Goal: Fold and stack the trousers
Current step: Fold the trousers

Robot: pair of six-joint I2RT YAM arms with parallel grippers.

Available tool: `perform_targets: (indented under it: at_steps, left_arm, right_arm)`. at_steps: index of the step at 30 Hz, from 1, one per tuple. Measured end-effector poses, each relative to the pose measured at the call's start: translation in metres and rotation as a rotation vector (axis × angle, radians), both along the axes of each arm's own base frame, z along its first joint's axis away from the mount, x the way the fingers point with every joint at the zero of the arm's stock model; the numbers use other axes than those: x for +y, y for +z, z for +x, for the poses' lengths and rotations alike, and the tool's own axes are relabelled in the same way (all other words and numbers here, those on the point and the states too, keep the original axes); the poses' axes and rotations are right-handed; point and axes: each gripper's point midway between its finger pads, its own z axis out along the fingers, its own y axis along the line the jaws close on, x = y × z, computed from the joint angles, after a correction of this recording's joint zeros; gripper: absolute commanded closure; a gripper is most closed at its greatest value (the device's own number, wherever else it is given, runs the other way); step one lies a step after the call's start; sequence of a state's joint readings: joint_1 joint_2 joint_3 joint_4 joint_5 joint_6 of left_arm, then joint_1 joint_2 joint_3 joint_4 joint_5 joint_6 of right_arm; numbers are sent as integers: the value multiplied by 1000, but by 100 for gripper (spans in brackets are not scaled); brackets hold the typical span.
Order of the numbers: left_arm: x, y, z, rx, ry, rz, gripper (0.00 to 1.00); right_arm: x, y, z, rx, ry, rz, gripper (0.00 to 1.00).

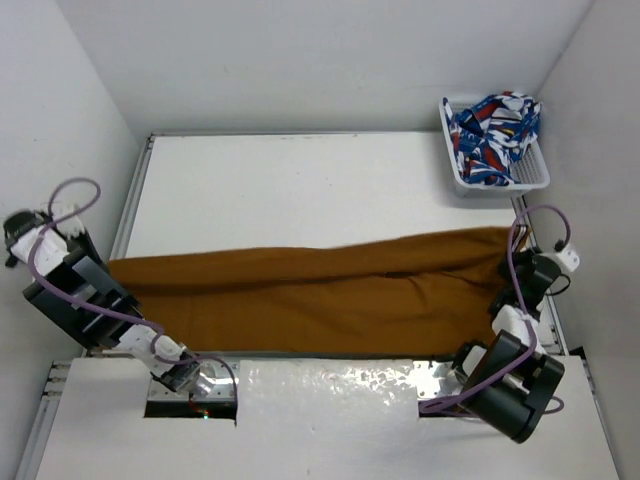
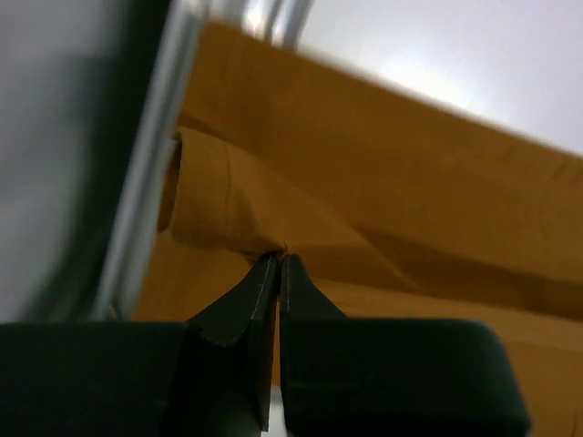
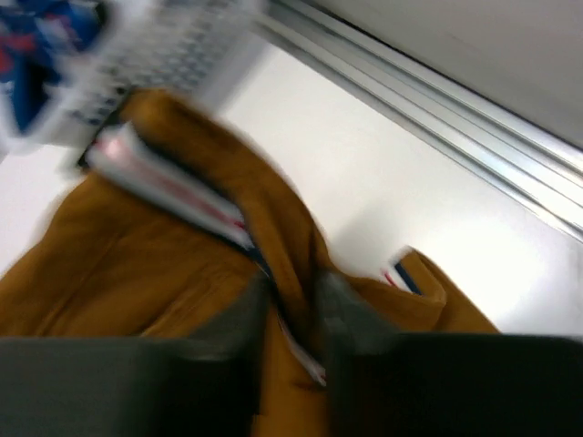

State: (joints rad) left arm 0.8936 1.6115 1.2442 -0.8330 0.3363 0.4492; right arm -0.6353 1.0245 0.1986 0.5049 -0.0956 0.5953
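The mustard trousers [image 1: 320,295] lie stretched out left to right across the table, legs to the left and waist to the right. My left gripper [image 1: 110,290] is at the leg end. In the left wrist view it [image 2: 278,259] is shut, pinching a small fold of the trousers [image 2: 410,182]. My right gripper [image 1: 505,295] is at the waist end. In the blurred right wrist view it [image 3: 291,300] is closed around a raised fold of the trousers [image 3: 137,264], beside the pale striped waistband lining [image 3: 173,187].
A white basket [image 1: 500,188] at the back right holds the blue-red-white patterned cloth [image 1: 495,125]; the basket also shows in the right wrist view [image 3: 155,55]. Metal rails run along the table's left edge [image 2: 150,164] and right edge [image 3: 455,137]. White walls enclose the table.
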Motion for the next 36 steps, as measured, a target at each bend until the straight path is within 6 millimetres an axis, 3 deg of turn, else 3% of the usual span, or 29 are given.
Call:
perform_targets:
  at_steps: [1, 3, 6, 9, 12, 14, 15, 16, 18, 20, 24, 26, 29, 31, 36]
  left_arm:
    - [-5, -15, -19, 47, 14, -25, 100]
    - [-17, -32, -45, 111, 13, -41, 100]
    - [-23, -31, -54, 125, -23, -6, 100]
    - [-17, -20, -51, 94, -45, 58, 100]
    - [-13, -16, -50, 85, -62, 90, 100]
    - [-11, -16, -50, 87, -73, 99, 100]
    - [-12, -17, -51, 89, -80, 100, 100]
    - [-12, -18, -51, 91, -86, 101, 100]
    - [-12, -19, -51, 93, -95, 102, 100]
    - [-12, -20, -51, 94, -101, 102, 100]
    - [-11, -24, -51, 99, -110, 96, 100]
    - [-11, -24, -51, 100, -111, 95, 100]
    - [-11, -24, -51, 100, -110, 97, 100]
    - [-10, -24, -51, 101, -109, 99, 100]
    - [-9, -25, -51, 105, -106, 104, 100]
  right_arm:
    - [-1, -10, -8, 14, -37, 25, 55]
    - [-9, -22, -20, 42, -123, 66, 35]
    - [-18, -30, -33, 77, -224, 110, 21]
    - [-27, -31, -50, 153, -331, 147, 21]
    - [-43, -10, -68, 216, -476, 152, 18]
    - [-52, 14, -79, 226, -566, 137, 26]
    - [-56, 27, -81, 214, -586, 121, 36]
    - [-57, 41, -77, 191, -561, 96, 44]
    - [-50, 68, -55, 149, -456, 43, 43]
    - [-33, 96, -21, 184, -305, -32, 39]
    - [31, 171, 81, 219, 49, -220, 37]
    - [60, 178, 106, 242, 151, -279, 34]
    - [98, 146, 121, 359, 283, -327, 32]
    - [120, 111, 129, 467, 370, -339, 31]
    - [151, 29, 164, 762, 488, -302, 29]
